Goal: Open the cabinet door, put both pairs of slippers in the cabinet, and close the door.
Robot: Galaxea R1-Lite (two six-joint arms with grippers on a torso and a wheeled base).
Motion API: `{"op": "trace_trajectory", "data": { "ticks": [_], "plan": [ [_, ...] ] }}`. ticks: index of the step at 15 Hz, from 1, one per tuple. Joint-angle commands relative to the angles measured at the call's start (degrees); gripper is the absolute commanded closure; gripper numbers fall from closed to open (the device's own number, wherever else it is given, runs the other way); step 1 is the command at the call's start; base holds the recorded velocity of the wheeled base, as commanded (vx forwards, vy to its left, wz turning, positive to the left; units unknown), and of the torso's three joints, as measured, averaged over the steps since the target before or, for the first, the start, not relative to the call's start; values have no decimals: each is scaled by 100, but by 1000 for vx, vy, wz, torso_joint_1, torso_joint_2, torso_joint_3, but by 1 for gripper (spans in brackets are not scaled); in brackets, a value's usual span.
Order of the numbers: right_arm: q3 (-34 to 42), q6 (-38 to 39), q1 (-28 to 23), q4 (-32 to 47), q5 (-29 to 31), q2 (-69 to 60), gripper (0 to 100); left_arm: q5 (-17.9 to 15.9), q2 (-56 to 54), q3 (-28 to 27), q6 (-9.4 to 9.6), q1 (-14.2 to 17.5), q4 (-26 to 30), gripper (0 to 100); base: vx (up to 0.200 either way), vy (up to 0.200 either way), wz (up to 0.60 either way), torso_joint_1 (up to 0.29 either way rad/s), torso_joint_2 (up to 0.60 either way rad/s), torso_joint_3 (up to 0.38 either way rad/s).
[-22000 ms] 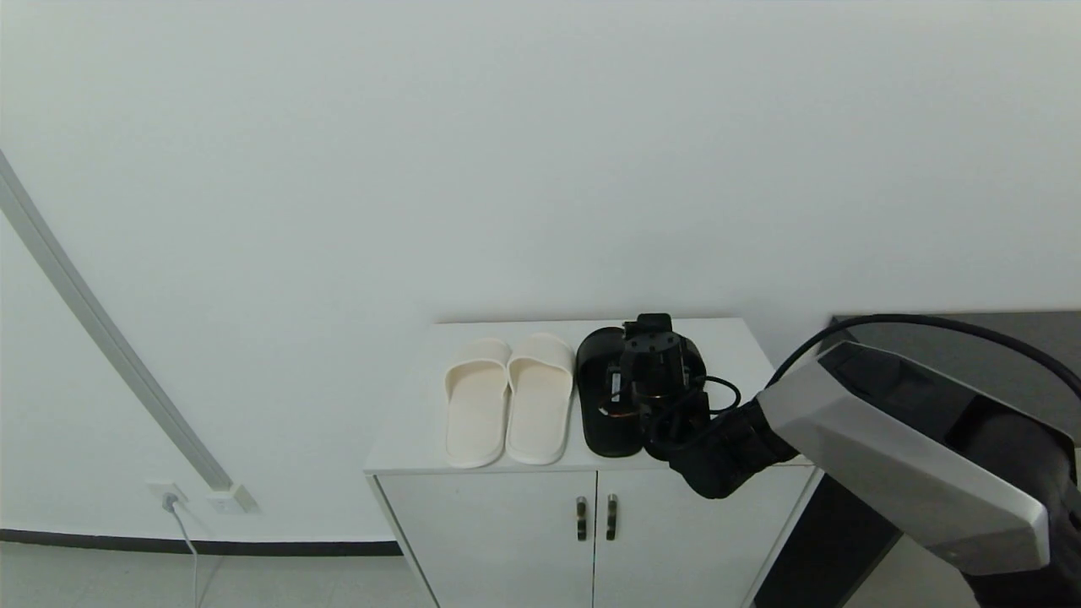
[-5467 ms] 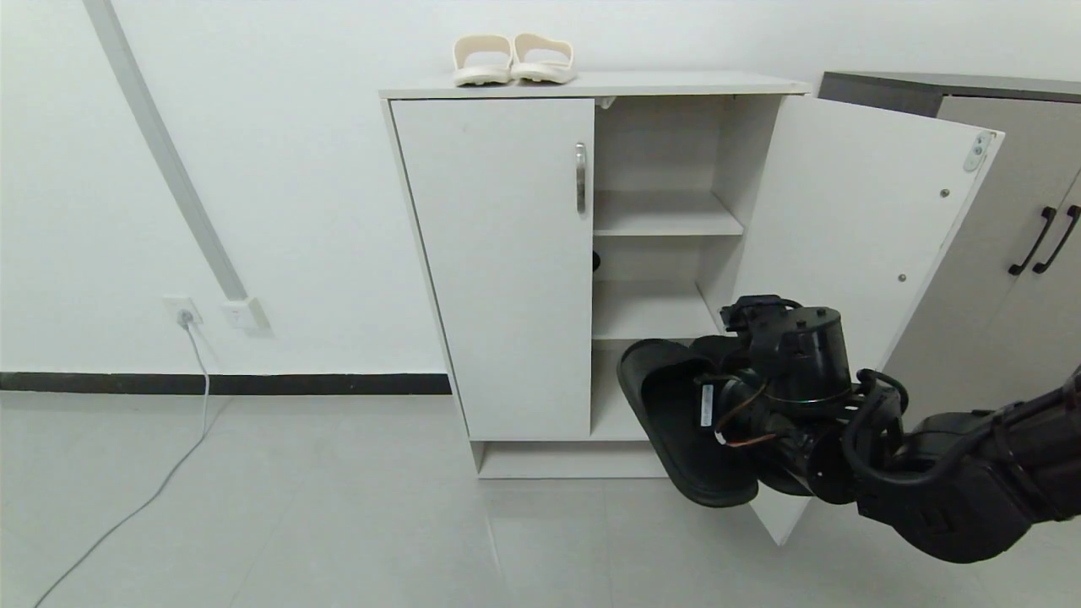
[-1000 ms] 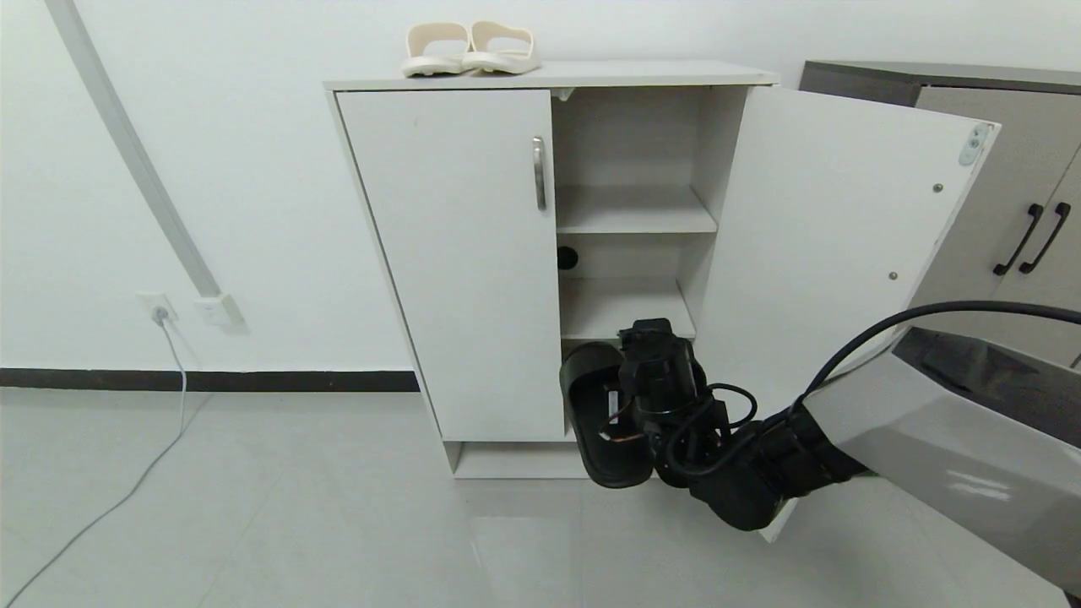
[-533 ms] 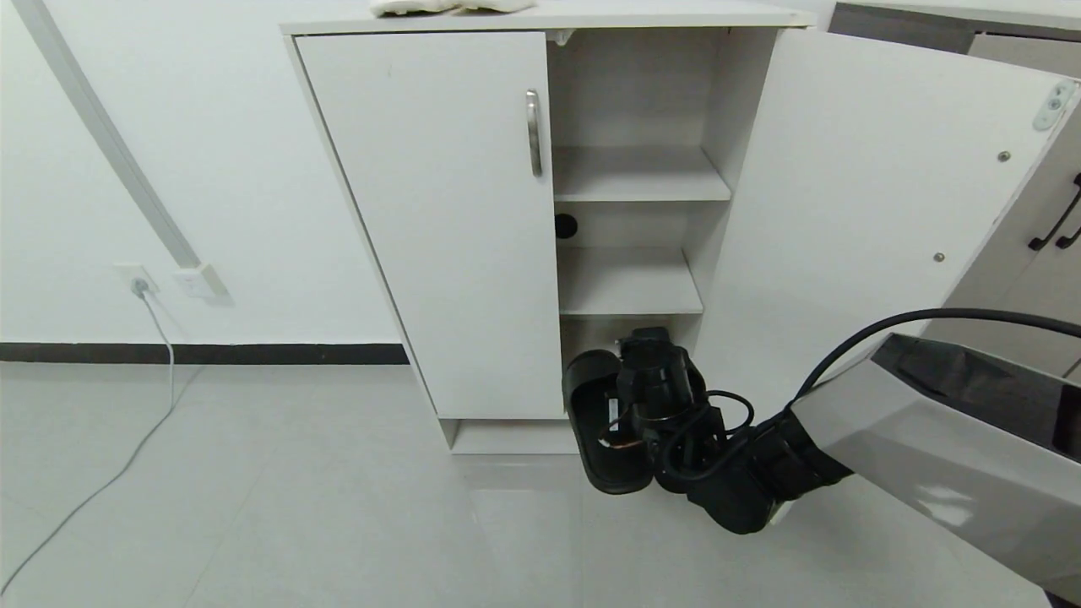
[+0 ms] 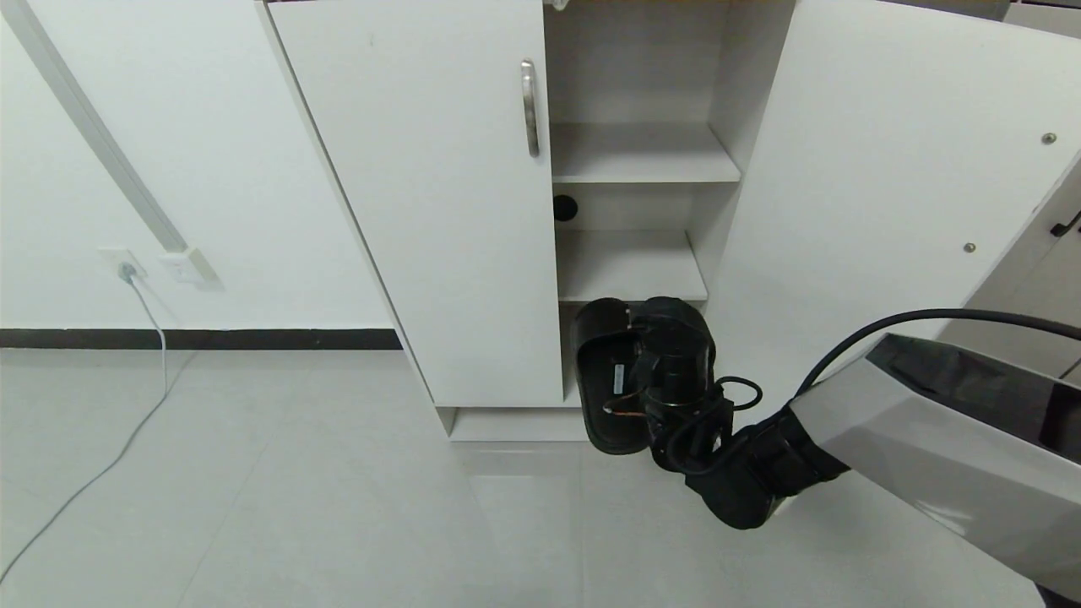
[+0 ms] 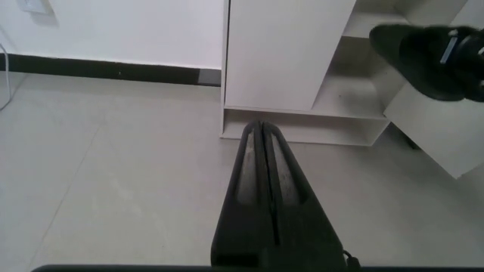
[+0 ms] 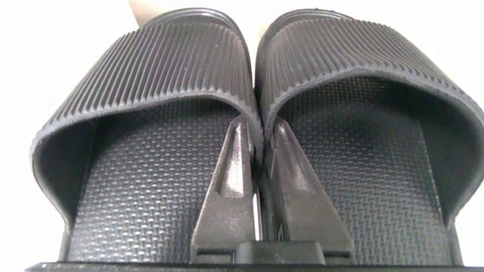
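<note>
Black slippers [image 7: 151,83] clamped in right end effector [image 7: 258,140]

Looks like a plain home hallway: a white shelved cabinet [image 5: 439,211] against a bare wall [image 5: 253,169], grey floor tiles [image 5: 296,507] beneath it. Left of the cabinet, a wall socket [image 5: 125,268] sits above black skirting [image 5: 194,339].

White cabinet [image 5: 473,418] in front, against white wall. Left door [image 5: 422,211] closed, metal handle [image 5: 529,108] upright at its inner edge. Right door [image 5: 878,186] swung open wide. Inside: upper shelf [image 5: 642,156], lower shelf [image 5: 629,266], black round hole [image 5: 565,208] in back panel between them. Right gripper [image 5: 639,346] carries black slippers [image 5: 604,384] side by side, toes at opening of bottom compartment under lower shelf, heels out over grey floor [image 5: 296,507]. Wall socket [image 5: 125,268] with grey cable [image 5: 127,439] at left, above black skirting [image 5: 194,339].
</note>
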State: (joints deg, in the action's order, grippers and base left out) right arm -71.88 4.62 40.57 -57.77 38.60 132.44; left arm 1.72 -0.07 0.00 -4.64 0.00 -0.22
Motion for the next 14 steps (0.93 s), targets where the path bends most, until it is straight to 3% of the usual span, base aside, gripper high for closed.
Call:
{"op": "trace_trajectory", "data": {
  "ticks": [1, 4, 14],
  "plan": [
    [68, -110, -93, -129, 8, 142, 100, 4, 7, 0, -1, 0, -4, 100, 0, 0, 0, 0, 0, 0],
    [68, -110, -146, -217, -1, 265, 100, 4, 7, 0, -1, 0, -4, 100, 0, 0, 0, 0, 0, 0],
    [174, -251, -146, -358, -1, 221, 100, -5, 7, -9, -1, 0, -4, 100, 200, 0, 0, 4, 3, 1]
  ]
}}
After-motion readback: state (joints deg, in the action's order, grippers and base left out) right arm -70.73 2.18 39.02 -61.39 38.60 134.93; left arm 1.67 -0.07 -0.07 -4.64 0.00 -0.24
